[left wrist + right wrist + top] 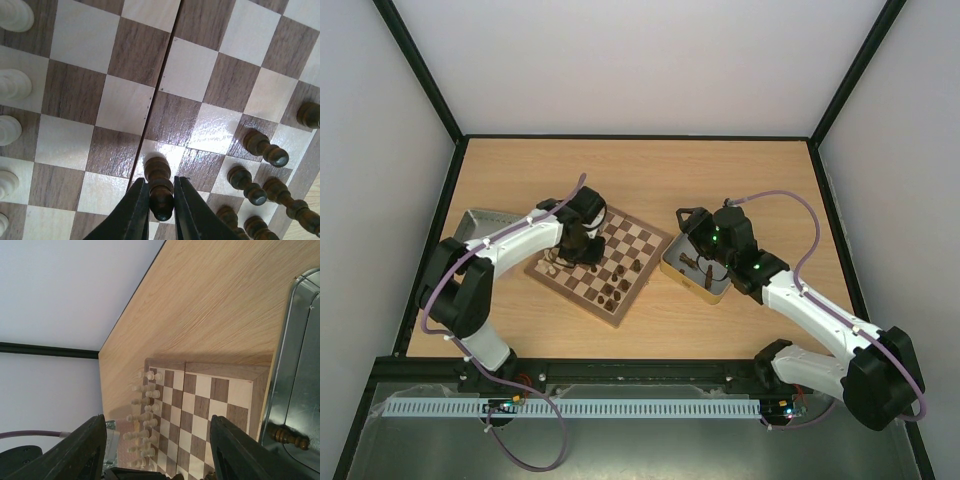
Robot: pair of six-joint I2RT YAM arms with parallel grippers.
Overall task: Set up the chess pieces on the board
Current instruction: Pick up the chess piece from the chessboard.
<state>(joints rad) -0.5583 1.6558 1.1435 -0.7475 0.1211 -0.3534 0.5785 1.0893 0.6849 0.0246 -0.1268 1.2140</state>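
The board (638,240) lies at an angle mid-table. Pale chess pieces (555,262) line its left side and dark ones (615,290) its near right side. My left gripper (582,245) is low over the board, shut on a dark chess piece (161,192). The piece's base is over a pale square beside the board's fold (150,107). Pale pieces (12,82) and dark pieces (260,145) flank it. My right gripper (705,262) hangs open and empty over the metal tin (670,268). In the right wrist view its fingers (95,450) frame the board (210,390).
The metal tin (295,340) stands right of the board and holds a few dark pieces (287,436). A grey tray (480,222) sits at the far left of the table. Black frame posts and white walls surround the table.
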